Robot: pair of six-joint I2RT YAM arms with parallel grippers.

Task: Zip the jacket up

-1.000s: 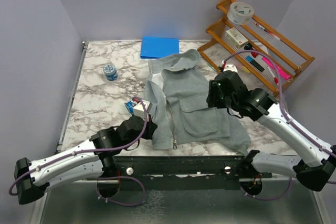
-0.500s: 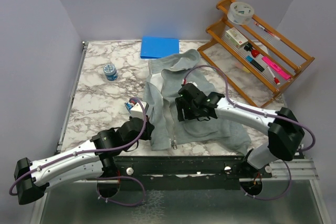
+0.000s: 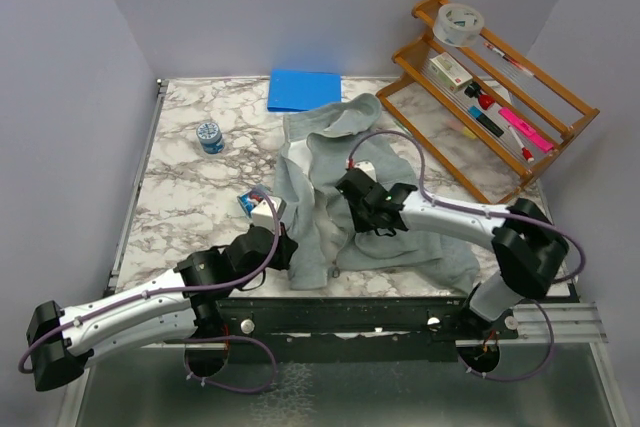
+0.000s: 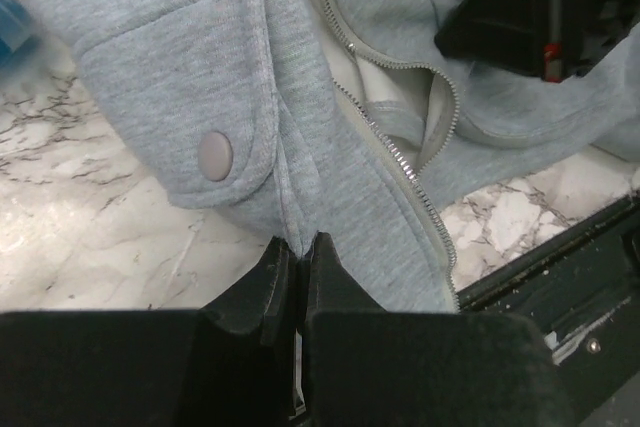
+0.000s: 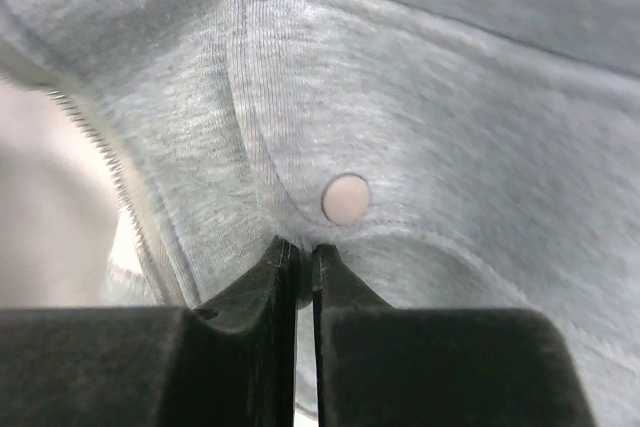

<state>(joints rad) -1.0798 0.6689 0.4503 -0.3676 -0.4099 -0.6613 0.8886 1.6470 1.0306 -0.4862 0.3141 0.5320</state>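
Note:
The light grey jacket [image 3: 340, 147] lies rumpled on the marble table, hood toward the back, with its front zipper [image 4: 405, 162] open. My left gripper [image 3: 290, 247] is at the jacket's near left hem. The left wrist view shows this gripper [image 4: 298, 244] shut on a fold of fabric just below a pocket flap with a snap [image 4: 215, 154]. My right gripper [image 3: 352, 192] is over the jacket's middle. In the right wrist view it [image 5: 298, 247] is shut on a pinch of cloth right under the other pocket's snap [image 5: 346, 198], with zipper teeth [image 5: 100, 142] to the left.
A blue folder [image 3: 304, 89] lies at the back, by the hood. A small jar [image 3: 209, 135] stands at the left. A small blue and white box [image 3: 258, 205] sits by the left arm. A wooden rack [image 3: 490, 87] with pens and a tape roll [image 3: 459, 22] fills the right back.
My right arm swept left from the jacket's right side to its middle, and its jaws closed on the fabric there. The cloth is more bunched. The left gripper kept its hold.

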